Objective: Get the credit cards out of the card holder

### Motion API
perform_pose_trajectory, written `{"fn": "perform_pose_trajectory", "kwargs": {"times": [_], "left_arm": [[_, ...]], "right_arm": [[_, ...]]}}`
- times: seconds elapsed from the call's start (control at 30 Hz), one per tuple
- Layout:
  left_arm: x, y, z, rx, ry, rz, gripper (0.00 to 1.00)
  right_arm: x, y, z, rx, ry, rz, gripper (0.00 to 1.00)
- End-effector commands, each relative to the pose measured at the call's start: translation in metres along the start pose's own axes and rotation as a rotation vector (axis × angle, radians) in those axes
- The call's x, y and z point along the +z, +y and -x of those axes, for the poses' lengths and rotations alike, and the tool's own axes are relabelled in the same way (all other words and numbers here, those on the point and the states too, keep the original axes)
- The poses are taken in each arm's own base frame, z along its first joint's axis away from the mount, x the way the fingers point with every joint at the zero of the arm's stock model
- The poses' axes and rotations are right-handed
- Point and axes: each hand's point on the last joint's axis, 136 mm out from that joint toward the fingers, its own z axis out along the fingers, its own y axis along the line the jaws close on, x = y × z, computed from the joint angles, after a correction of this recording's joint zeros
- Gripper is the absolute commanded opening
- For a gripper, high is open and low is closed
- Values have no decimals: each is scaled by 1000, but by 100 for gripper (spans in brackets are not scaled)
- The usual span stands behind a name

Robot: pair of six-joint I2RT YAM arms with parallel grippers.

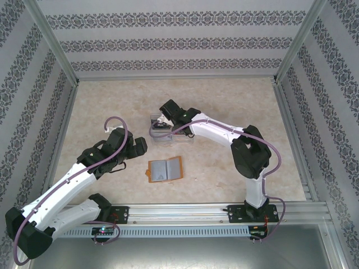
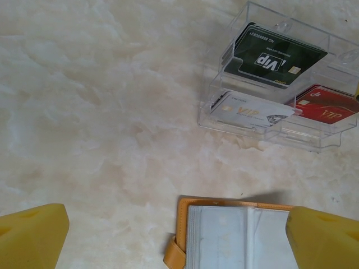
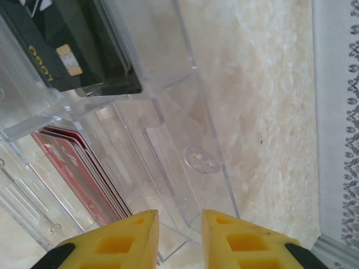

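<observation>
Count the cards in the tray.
3 in the tray: black card in one compartment, white card and red card side by side next to it; more may hide underneath.

Right gripper (image 3: 179,227), slightly parted, hangs over clear tray (image 3: 196,157) holding black card (image 3: 73,45) and red cards (image 3: 78,179)

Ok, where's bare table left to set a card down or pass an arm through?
Free: the marble strip between the clear tray and the back wall, and the patch right of the card holder, toward the right arm. Crowded: the centre, where left gripper, right gripper, tray and holder cluster.
</observation>
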Motion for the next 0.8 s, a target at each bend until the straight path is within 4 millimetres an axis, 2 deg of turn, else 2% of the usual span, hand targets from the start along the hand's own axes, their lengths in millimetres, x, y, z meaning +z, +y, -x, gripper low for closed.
{"fn": "perform_pose_trajectory", "kwargs": {"times": [0.0, 0.1, 0.17, 0.3, 0.5, 0.77], "left_arm": [[2, 5, -5, -1, 19, 3, 100], [5, 1, -8, 0, 32, -16, 100], [8, -3, -10, 0, 47, -28, 100], [16, -14, -18, -2, 110, -59, 100], [36, -33, -40, -20, 254, -109, 93], [58, -42, -70, -48, 406, -122, 81]], "right_arm": [[-34, -17, -5, 212, -38, -15, 27], [-55, -11, -7, 384, -89, 53, 27], [-68, -2, -9, 509, -118, 129, 31], [-83, 28, -15, 738, -136, 307, 39], [-81, 77, -37, 943, -61, 462, 41], [-72, 143, -54, 1100, 17, 650, 43]]}}
